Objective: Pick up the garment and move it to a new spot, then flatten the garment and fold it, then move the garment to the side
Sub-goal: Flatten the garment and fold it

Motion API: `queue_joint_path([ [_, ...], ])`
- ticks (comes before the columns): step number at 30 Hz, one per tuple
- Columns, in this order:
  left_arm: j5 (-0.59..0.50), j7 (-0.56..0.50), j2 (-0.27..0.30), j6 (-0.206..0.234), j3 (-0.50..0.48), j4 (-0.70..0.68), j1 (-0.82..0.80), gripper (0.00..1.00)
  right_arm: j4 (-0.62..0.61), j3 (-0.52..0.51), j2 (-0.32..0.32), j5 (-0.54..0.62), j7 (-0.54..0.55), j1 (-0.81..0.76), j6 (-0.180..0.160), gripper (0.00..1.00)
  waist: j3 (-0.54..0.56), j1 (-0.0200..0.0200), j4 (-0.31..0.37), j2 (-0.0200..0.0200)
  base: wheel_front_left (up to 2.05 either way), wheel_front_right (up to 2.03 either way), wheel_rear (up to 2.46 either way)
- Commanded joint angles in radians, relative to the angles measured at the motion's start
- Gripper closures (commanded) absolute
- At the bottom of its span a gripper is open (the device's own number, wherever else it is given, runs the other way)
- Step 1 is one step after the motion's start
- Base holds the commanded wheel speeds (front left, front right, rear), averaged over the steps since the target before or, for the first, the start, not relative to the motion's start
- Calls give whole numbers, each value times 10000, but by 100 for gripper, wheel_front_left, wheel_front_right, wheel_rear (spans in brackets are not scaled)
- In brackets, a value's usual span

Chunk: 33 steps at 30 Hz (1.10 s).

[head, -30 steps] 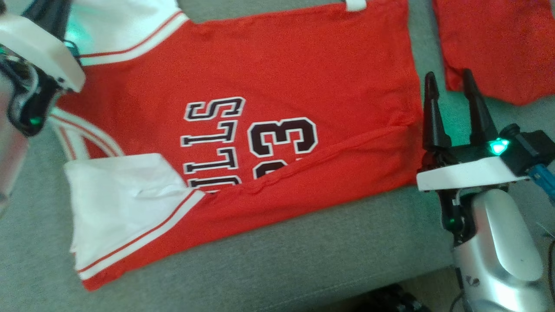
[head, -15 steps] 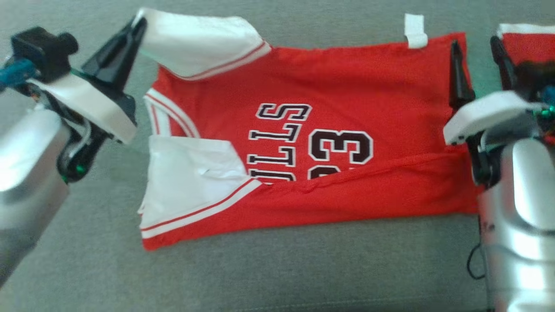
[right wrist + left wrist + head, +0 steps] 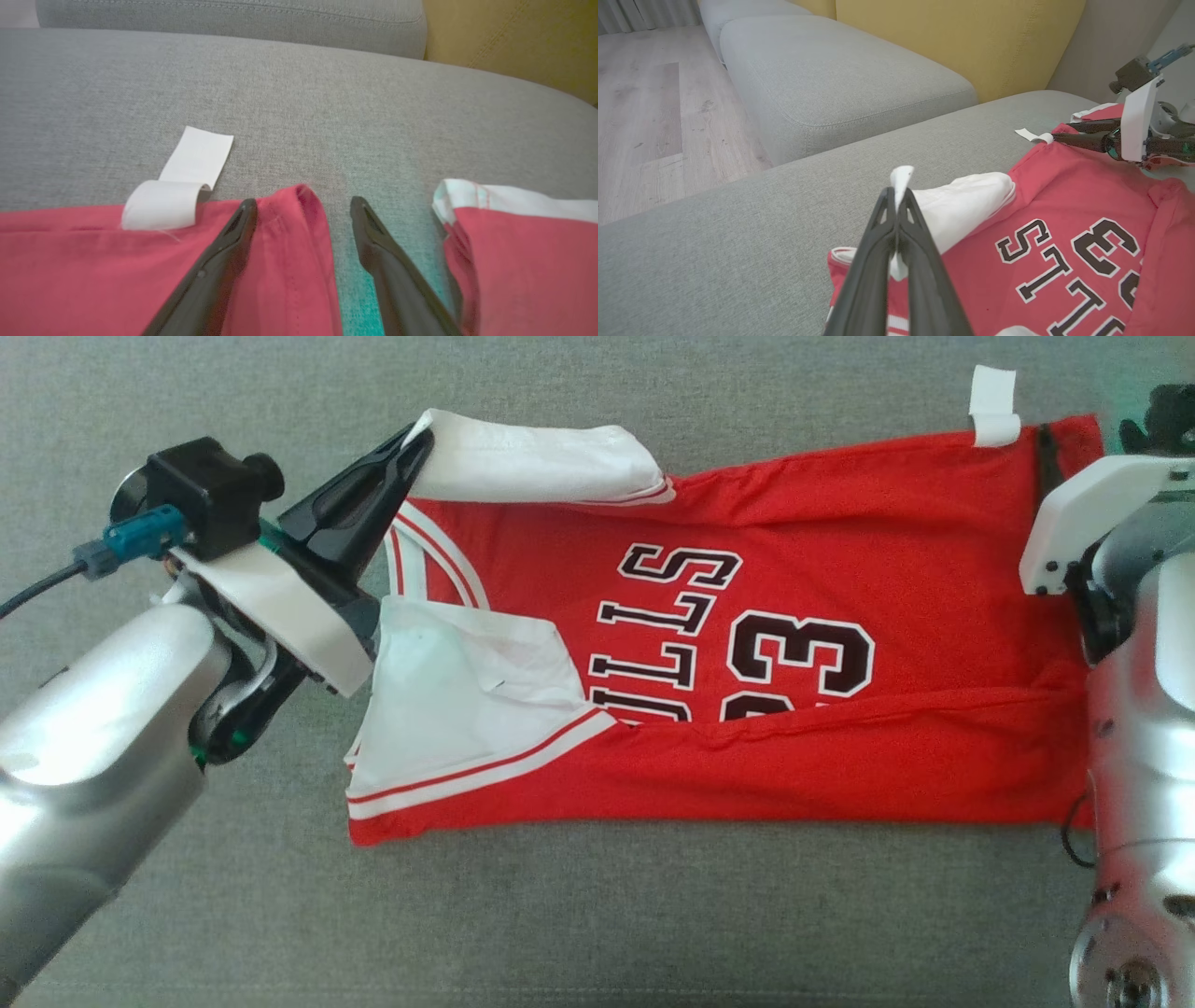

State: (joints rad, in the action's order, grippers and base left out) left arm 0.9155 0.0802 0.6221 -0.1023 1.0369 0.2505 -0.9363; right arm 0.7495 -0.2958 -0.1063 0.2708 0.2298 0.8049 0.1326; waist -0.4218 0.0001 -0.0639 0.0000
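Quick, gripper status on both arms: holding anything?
Left gripper: closed on the white sleeve of the jersey.
Right gripper: open, holding nothing, astride the hem corner.

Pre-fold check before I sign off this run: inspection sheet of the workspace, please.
Surface: grey sofa cushion.
Job's things: red jersey spread out, near edge folded over; white sleeve held up off it.
Clutter: second red garment beside the hem.
Grippers: left gripper shut on the sleeve; right gripper open, hem corner between its fingers.
Cables: dark cable at the left wrist.
Surroundings: wooden floor, yellow backrest.
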Motion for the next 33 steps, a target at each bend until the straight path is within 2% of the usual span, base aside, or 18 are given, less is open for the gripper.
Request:
queue_joint_path([
  [1,-48,4,415,69,-414,-220,-358,100,-10,48,30,280,60,407,-19,0,-99,-1,-24,0,0,0,0],
  [3,-42,-1,437,67,-418,-207,-378,100,390,-72,58,461,143,566,-19,0,-143,-1,-22,0,0,0,0],
  [4,-37,-8,447,66,-421,-192,-391,100,572,-117,80,481,147,654,-19,35,-158,-1,-15,0,0,0,0],
  [5,-26,-18,454,66,-430,-168,-410,100,724,-142,90,509,109,746,-19,100,-168,-1,-4,0,0,0,0],
  [12,230,69,509,192,-800,305,-699,100,1297,160,-64,543,-716,1650,-19,100,-131,-1,244,0,0,0,0],
  [20,308,103,458,196,-1380,1538,-1930,100,1640,1030,-257,-291,-1692,3118,-19,100,-326,-1,649,0,0,0,0],
  [27,-231,476,83,-13,-1484,3205,-3576,100,1940,1859,-222,-1637,-2647,4497,-19,100,-682,-1,977,0,0,0,0],
  [33,-737,1284,-466,-180,-1232,4632,-4341,100,2581,2564,-277,-2176,-3182,4812,-19,100,-681,-1,1029,0,0,0,0],
])
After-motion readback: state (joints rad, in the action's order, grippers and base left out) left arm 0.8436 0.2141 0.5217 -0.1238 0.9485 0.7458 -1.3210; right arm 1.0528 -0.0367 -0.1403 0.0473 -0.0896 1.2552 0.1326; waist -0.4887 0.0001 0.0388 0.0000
